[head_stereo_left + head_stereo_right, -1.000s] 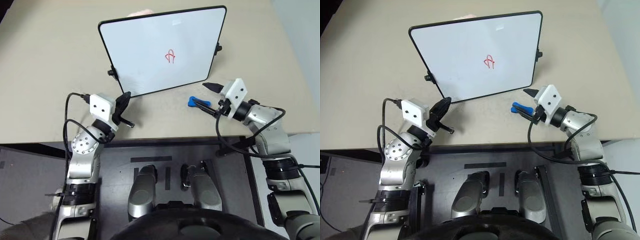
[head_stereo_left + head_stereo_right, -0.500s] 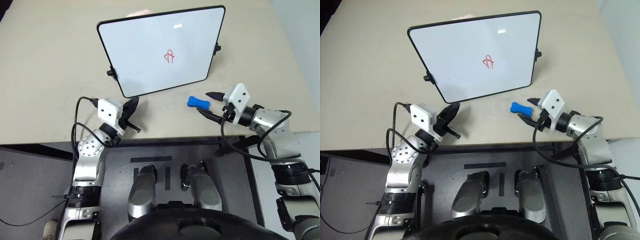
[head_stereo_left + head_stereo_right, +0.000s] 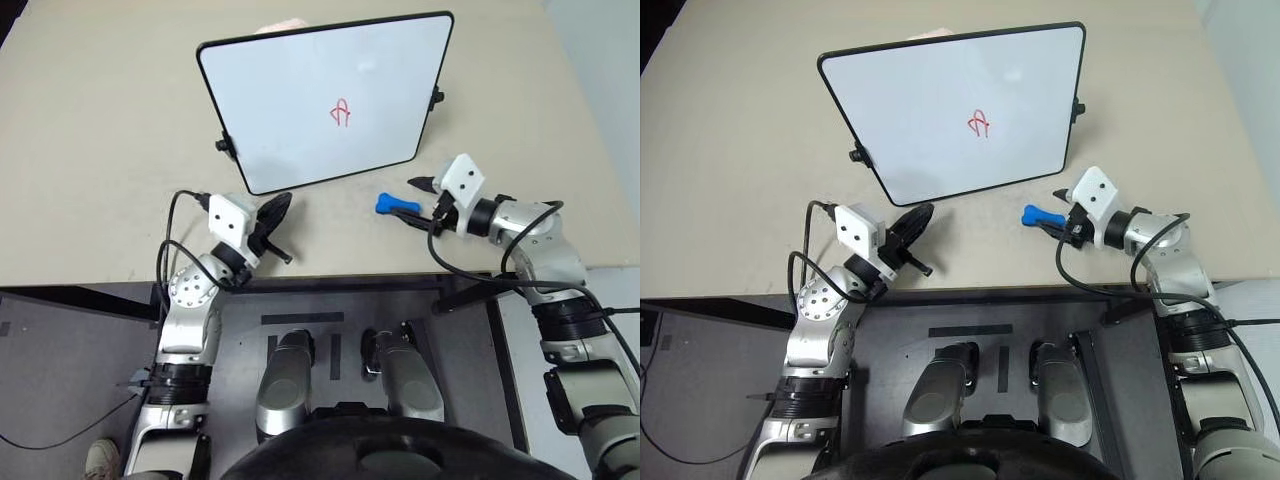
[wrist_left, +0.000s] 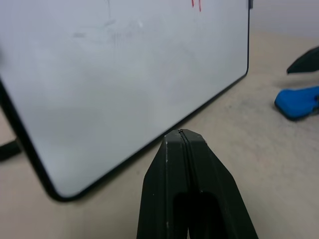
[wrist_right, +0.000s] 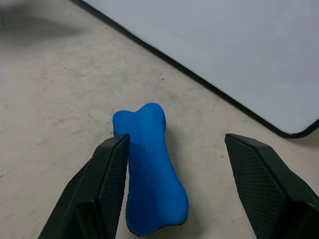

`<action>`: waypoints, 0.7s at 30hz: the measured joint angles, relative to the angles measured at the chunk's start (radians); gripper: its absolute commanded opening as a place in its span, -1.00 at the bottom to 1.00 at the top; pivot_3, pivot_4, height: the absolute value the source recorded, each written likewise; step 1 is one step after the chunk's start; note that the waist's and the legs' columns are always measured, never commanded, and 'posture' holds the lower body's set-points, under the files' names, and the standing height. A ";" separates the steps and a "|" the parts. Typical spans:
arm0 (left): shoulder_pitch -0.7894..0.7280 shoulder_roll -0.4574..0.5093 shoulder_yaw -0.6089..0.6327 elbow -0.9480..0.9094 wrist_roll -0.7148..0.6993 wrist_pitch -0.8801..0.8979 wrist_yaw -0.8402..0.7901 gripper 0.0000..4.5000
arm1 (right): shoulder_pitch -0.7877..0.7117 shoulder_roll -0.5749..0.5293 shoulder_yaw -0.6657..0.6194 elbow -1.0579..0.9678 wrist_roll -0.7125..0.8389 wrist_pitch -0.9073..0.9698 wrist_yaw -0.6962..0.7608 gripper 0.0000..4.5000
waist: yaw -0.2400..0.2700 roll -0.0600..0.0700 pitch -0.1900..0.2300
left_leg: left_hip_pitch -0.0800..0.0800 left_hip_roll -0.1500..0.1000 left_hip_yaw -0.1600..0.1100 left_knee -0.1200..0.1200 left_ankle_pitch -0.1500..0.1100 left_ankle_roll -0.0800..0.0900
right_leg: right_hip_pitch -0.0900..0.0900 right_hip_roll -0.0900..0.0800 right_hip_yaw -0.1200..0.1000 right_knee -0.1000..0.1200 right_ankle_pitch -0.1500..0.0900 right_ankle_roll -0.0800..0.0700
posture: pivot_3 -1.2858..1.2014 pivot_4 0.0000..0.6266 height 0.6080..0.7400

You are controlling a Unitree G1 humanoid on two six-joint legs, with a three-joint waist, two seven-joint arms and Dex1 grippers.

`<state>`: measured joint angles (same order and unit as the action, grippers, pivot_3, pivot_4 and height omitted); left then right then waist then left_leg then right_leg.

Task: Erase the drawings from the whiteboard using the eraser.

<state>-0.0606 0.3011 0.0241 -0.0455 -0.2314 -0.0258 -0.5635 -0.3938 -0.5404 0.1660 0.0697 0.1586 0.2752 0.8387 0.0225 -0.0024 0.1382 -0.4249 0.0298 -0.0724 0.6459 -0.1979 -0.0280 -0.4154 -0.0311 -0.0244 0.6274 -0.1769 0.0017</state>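
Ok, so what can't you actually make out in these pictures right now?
- Drawings: cut off by the upper edge in the left wrist view, a few red strokes remain; small in the head views.
- Eraser: one side lies partly behind one finger of the right end effector in the right wrist view.
- Whiteboard: what props it up is hidden behind it.

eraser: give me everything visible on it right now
The eraser is a small bright blue bone-shaped piece with rounded, lobed ends and a matte, slightly rubbery look. It lies flat on the beige table, just off the whiteboard's lower right corner, apart from the frame. The right gripper is open around it; one finger sits against its side, the other stands clear. Not lifted yet.
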 measured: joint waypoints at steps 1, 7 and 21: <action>0.002 -0.001 0.000 0.002 0.000 -0.002 0.003 -1.00 | -0.006 0.002 0.004 0.005 -0.002 -0.001 0.005 0.43 | 0.000 0.000 0.000 | 0.000 0.000 0.000 0.000 0.000 0.000 | 0.000 0.000 0.000 0.000 0.000 0.000 | 0.03 -0.52 1.00; 0.039 -0.007 0.000 0.001 0.001 -0.014 0.014 -1.00 | -0.005 -0.001 0.007 0.005 -0.005 0.000 0.028 0.26 | -0.001 0.000 0.000 | 0.000 0.000 0.000 0.000 0.000 0.000 | 0.000 0.001 0.000 0.000 -0.002 0.001 | 0.03 -0.52 1.00; 0.056 -0.005 0.000 -0.010 0.003 -0.014 0.029 -1.00 | 0.002 -0.003 0.009 0.017 -0.028 -0.020 0.046 -0.98 | -0.001 0.000 0.000 | 0.004 0.001 -0.001 0.000 0.000 -0.003 | 0.005 0.002 0.001 0.000 -0.005 0.006 | 0.03 -0.52 1.00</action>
<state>-0.0042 0.2958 0.0245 -0.0554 -0.2283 -0.0403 -0.5344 -0.3915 -0.5433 0.1754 0.0863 0.1310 0.2555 0.8847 0.0219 -0.0025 0.1382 -0.4206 0.0306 -0.0734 0.6459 -0.1982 -0.0310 -0.4106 -0.0293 -0.0238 0.6274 -0.1815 0.0074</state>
